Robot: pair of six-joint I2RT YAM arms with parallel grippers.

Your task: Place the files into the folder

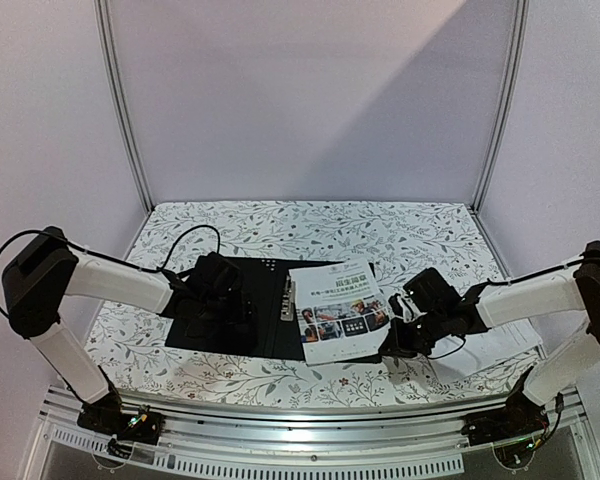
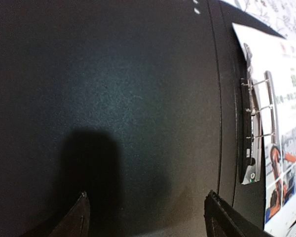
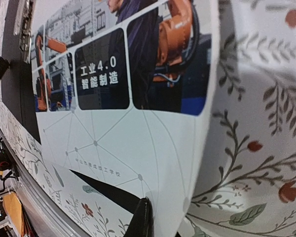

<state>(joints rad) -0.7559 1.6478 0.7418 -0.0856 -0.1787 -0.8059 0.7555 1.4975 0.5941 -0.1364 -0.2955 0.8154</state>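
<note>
1. Near the middle of the floral-patterned worktop [image 1: 280, 225], the folder [image 1: 205, 338] lies open, flat and black. The glossy rectangular leaflet [image 1: 338, 310] rests on its right half and overhangs towards the right edge. The left end effector [image 1: 225, 300] hovers over the left half.
2. Left wrist: matte, grainy black folder [image 2: 113, 98], metal clip [image 2: 259, 128] beside the leaflet [image 2: 286, 123]. The left end effector [image 2: 148, 212] has its fingers spread wide, holding nothing.
3. Right wrist: the right end effector [image 3: 143, 217] is closed, pinching the near edge of the leaflet [image 3: 128, 138], which curves upward.
</note>
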